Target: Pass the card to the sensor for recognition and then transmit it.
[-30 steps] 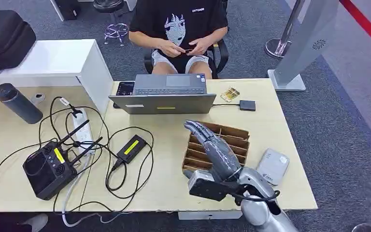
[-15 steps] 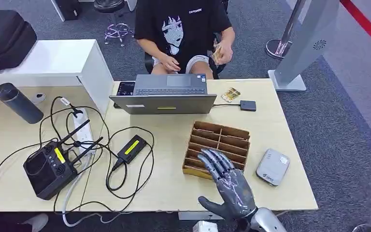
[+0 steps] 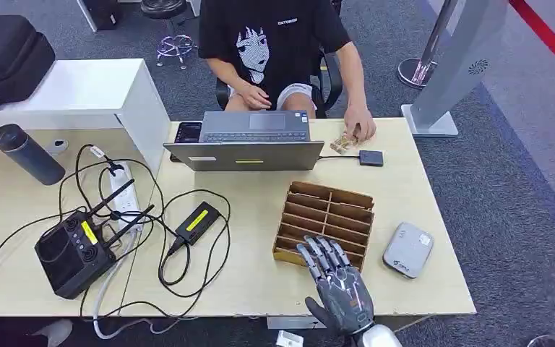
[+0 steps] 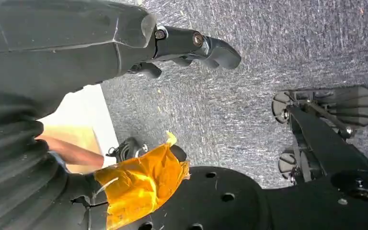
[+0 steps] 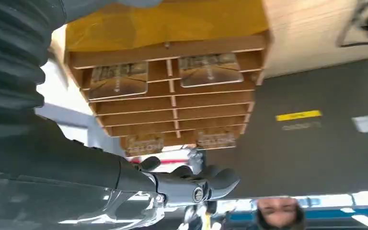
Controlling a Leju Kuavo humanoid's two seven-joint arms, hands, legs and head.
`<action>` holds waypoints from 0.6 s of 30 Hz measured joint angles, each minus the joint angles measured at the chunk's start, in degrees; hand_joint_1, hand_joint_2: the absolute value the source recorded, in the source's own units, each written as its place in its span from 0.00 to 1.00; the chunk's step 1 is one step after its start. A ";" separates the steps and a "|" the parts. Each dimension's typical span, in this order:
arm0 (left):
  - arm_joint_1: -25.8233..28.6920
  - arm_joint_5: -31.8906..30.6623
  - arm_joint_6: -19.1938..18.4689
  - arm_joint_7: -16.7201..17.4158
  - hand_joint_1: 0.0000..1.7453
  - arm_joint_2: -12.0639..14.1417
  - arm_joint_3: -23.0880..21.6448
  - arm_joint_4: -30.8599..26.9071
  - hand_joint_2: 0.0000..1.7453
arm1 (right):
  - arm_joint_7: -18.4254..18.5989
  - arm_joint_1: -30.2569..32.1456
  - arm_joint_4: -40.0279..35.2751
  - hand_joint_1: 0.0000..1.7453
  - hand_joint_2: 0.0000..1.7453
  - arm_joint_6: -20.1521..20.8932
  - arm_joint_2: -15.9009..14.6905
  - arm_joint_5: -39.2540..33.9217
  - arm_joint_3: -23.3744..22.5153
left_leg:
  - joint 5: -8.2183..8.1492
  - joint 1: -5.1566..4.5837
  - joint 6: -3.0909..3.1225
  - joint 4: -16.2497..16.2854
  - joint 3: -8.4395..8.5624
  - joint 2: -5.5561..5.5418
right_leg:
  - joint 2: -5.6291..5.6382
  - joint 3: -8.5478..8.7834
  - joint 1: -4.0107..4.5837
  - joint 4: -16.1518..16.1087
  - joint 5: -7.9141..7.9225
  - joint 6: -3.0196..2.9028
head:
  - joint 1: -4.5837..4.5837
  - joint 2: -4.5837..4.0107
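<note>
My right hand [image 3: 337,284] hovers over the table's near edge, fingers spread and holding nothing, its fingertips reaching the front row of the wooden slotted organizer [image 3: 325,215]. In the right wrist view the organizer [image 5: 172,103] holds gold-patterned cards [image 5: 117,79] in several slots, and my fingers [image 5: 191,184] are apart from them. A person's hand [image 3: 360,130] rests on a loose card pile [image 3: 342,144] beside a small black box [image 3: 370,157] wired to the laptop. A white device [image 3: 408,249] lies right of the organizer. My left hand [image 4: 191,43] hangs over grey carpet, holding nothing.
An open laptop [image 3: 244,144] stands behind the organizer, with the seated person beyond it. Left of it lie a black adapter [image 3: 196,222], looping cables, a power strip [image 3: 121,195], a black controller [image 3: 72,249] and a dark bottle [image 3: 26,154].
My right hand has drawn back from above the organizer's middle to its front edge and dropped lower. The person has reached out and laid a hand on the cards by the laptop.
</note>
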 joint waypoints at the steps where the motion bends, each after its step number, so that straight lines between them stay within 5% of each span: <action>1: -0.01 -0.06 -0.02 0.00 0.00 0.00 0.00 0.00 1.00 | 1.45 -0.25 1.00 0.00 1.00 -1.08 0.31 1.58 0.00 | 0.00 0.00 0.00 0.00 0.00 0.00 | 0.00 0.00 0.00 0.00 0.00 0.00 | 0.02 0.00; 18: -0.07 -0.81 -0.11 0.22 0.00 0.02 0.00 0.00 1.00 | 6.23 -2.23 8.81 0.00 1.00 -5.26 2.47 6.31 -5.36 | 0.00 0.00 0.00 0.00 0.00 0.00 | 0.00 0.00 0.00 0.00 0.00 0.00 | 0.00 0.00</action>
